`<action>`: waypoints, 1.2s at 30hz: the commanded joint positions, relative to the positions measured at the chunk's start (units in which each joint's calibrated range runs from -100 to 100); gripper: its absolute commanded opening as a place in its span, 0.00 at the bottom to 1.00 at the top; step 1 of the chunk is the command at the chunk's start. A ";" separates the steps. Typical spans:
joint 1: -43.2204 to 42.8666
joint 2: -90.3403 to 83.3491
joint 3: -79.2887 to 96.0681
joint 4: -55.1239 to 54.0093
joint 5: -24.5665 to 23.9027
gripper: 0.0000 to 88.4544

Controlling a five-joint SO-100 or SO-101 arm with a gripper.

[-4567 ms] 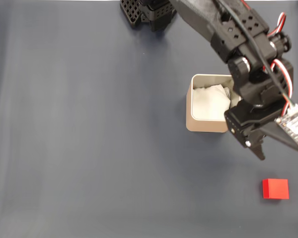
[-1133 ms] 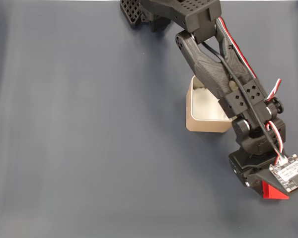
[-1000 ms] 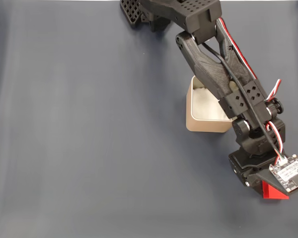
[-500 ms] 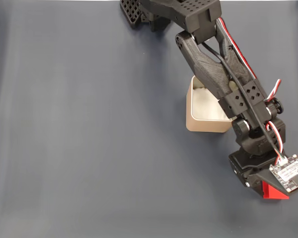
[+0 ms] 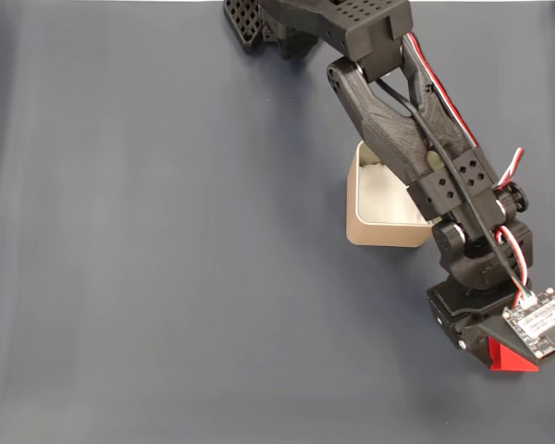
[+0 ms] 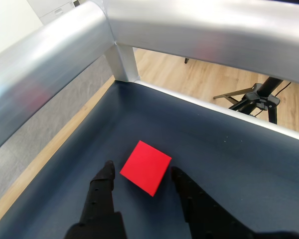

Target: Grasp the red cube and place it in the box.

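The red cube [image 6: 145, 167] lies on the dark blue table mat, rotated so one corner points toward me. My gripper [image 6: 142, 172] is open, its two black fingertips standing one at each side of the cube with small gaps. In the fixed view the gripper [image 5: 493, 348] is low at the bottom right and covers most of the red cube [image 5: 513, 359], of which a red corner shows. The beige box [image 5: 385, 237] with white lining stands further up the mat, partly hidden behind my arm.
Aluminium frame rails [image 6: 199, 27] run along the table edge just beyond the cube. The arm's black base [image 5: 259, 23] sits at the top of the fixed view. The mat's left side [image 5: 148, 240] is bare.
Since 4.6 s ago the arm has stretched down from beside the box to the cube, with the fingers now around it. Over the last second nothing has visibly moved.
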 commanded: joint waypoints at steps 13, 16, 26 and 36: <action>0.02 -0.97 -2.96 -0.93 -0.05 0.26; 0.02 -0.97 -2.96 -0.93 0.05 0.24; 0.02 -0.89 -2.87 -0.61 0.15 0.20; 0.02 -1.06 -2.68 -0.44 0.59 0.18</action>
